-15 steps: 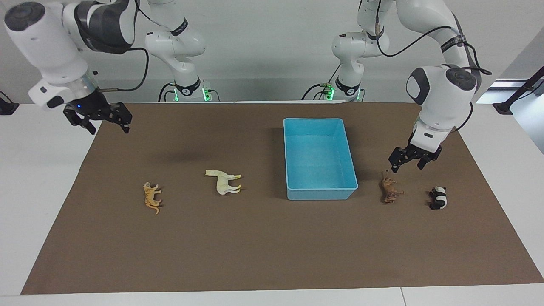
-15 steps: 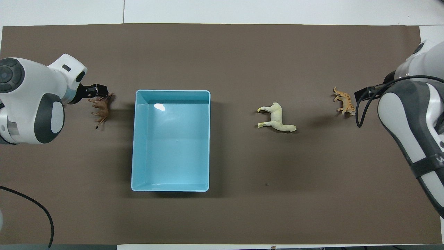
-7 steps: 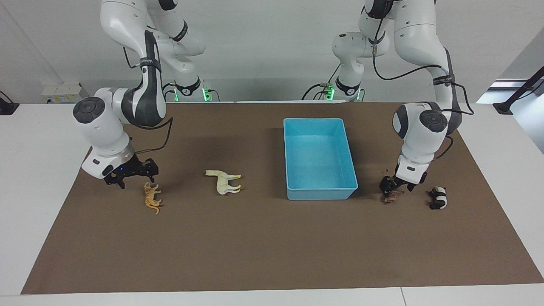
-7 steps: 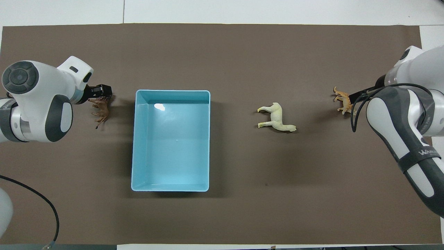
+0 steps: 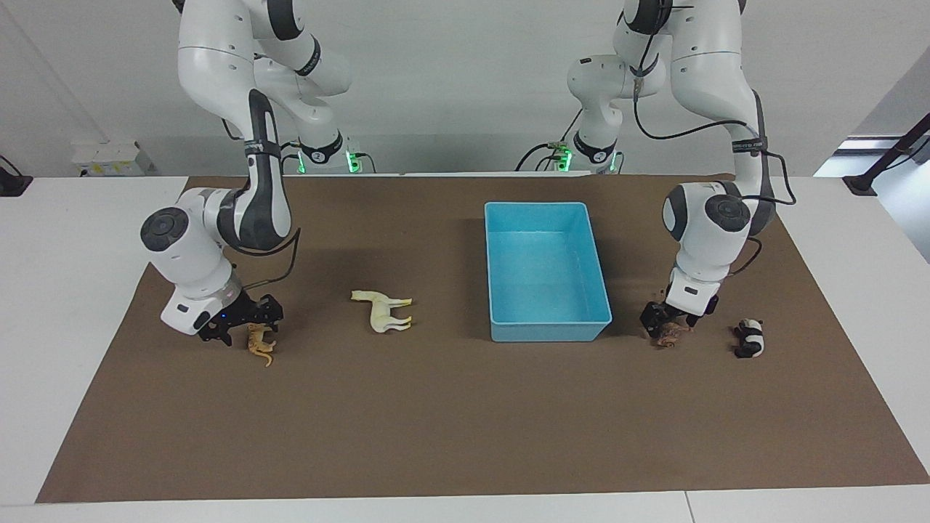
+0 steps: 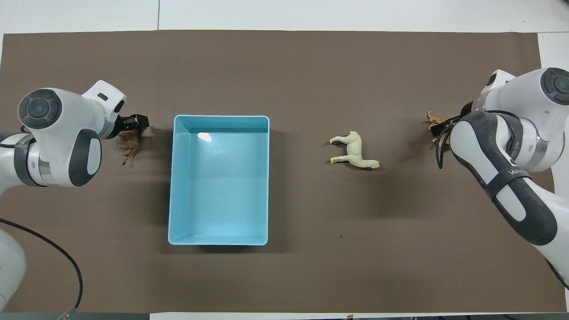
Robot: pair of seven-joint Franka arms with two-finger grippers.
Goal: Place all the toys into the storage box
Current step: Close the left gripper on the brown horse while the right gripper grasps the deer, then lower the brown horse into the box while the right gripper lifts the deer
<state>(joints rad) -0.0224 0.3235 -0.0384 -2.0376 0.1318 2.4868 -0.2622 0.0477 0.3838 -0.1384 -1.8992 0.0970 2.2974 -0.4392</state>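
Note:
The light blue storage box (image 5: 501,254) stands empty on the brown mat; it also shows in the overhead view (image 6: 174,178). My left gripper (image 5: 672,324) is open and low around the brown lion (image 5: 671,335), beside the box toward the left arm's end. The panda (image 5: 750,338) lies beside the lion, and my left arm hides it in the overhead view. My right gripper (image 5: 247,330) is open and low around the orange tiger (image 5: 259,344). The cream horse (image 5: 383,311) lies on its side between the tiger and the box. The overhead view shows the lion (image 6: 129,144), the horse (image 6: 354,152) and the tiger's tail end (image 6: 433,119).
A brown mat (image 5: 465,421) covers most of the white table (image 5: 65,290). Both arm bases stand at the robots' edge of the table.
Both grippers have come down from above the mat. The left one now sits around the lion and the right one around the tiger. The toys and the box have not moved.

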